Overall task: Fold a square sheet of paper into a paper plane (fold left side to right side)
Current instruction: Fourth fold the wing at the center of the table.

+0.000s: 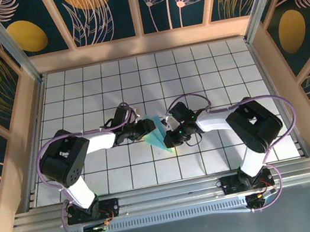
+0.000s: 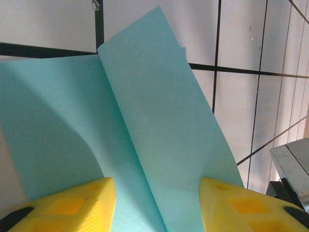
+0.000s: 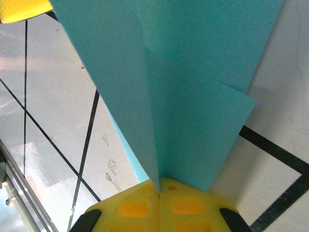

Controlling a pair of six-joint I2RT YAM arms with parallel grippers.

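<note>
The square sheet of paper is creased into a slim, pointed teal paper plane (image 1: 158,136), lying on the table between the two arms, near its middle. My right gripper (image 3: 159,182) is shut on its central fold, and the two wings (image 3: 193,92) spread away from the pads. In the top view the right gripper (image 1: 170,139) sits at the plane's near right side. My left gripper (image 1: 147,128) is at its left. The yellow left fingers (image 2: 82,203) stand well apart over the paper (image 2: 159,121), one on each side of a raised flap, without pinching it.
The table is white tile with black grid lines (image 1: 79,93), walled by wooden frames (image 1: 24,121) on the left, right and back. A metal rail (image 1: 169,194) with both arm bases runs along the near edge. Purple cables loop beside each arm.
</note>
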